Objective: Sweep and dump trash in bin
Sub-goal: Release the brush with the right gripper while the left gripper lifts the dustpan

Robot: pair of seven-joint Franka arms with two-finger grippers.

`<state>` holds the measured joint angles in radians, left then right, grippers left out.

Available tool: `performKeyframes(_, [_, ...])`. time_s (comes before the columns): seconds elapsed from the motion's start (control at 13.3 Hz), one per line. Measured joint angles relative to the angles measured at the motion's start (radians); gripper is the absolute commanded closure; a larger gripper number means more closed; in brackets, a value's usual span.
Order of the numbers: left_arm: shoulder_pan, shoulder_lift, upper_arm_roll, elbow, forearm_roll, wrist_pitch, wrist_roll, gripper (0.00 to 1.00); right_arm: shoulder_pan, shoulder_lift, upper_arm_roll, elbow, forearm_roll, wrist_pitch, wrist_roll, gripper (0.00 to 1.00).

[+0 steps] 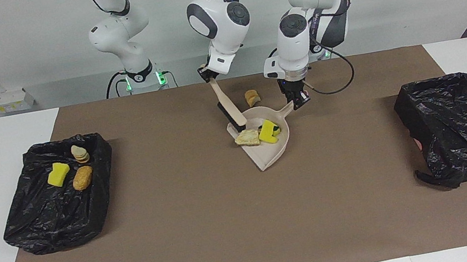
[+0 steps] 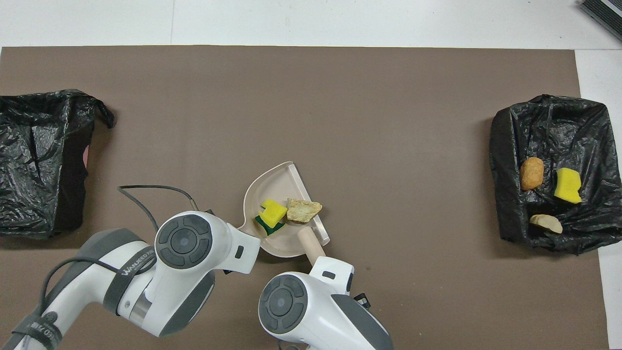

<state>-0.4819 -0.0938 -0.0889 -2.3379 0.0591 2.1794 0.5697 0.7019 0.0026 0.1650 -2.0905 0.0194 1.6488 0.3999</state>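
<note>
The beige dustpan [image 1: 273, 152] [image 2: 274, 182] rests on the brown mat at mid-table, and my left gripper [image 1: 299, 101] is shut on its handle. In the pan lie two pieces of trash, a yellow sponge wedge [image 1: 268, 132] [image 2: 271, 214] and a tan chunk [image 1: 247, 138] [image 2: 303, 211]. My right gripper [image 1: 208, 75] is shut on the handle of the beige brush [image 1: 229, 107] [image 2: 311, 243]. The brush slants down to the pan's rim on the robots' side. Another tan lump [image 1: 251, 97] lies on the mat, nearer to the robots than the pan. In the overhead view both grippers are hidden under their arms.
A black-lined bin [image 1: 56, 215] [image 2: 544, 126] at the right arm's end holds a yellow wedge [image 1: 58, 174], a tan lump [image 1: 82, 177] and a pale sliced piece [image 1: 80, 153]. A second black-lined bin [image 1: 458, 125] [image 2: 39, 160] stands at the left arm's end.
</note>
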Motion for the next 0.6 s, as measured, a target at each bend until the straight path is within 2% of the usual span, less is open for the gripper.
performKeyframes(0.22, [0.000, 0.000, 0.000, 0.000, 0.000, 0.000, 0.000, 1.00, 0.000, -0.013, 0.011, 0.004, 0.005, -0.036, 0.031, 1.00])
performKeyframes(0.6, [0.000, 0.000, 0.001, 0.000, -0.001, 0.002, -0.018, 1.00, -0.013, -0.060, 0.007, 0.008, 0.014, -0.144, 0.208, 1.00])
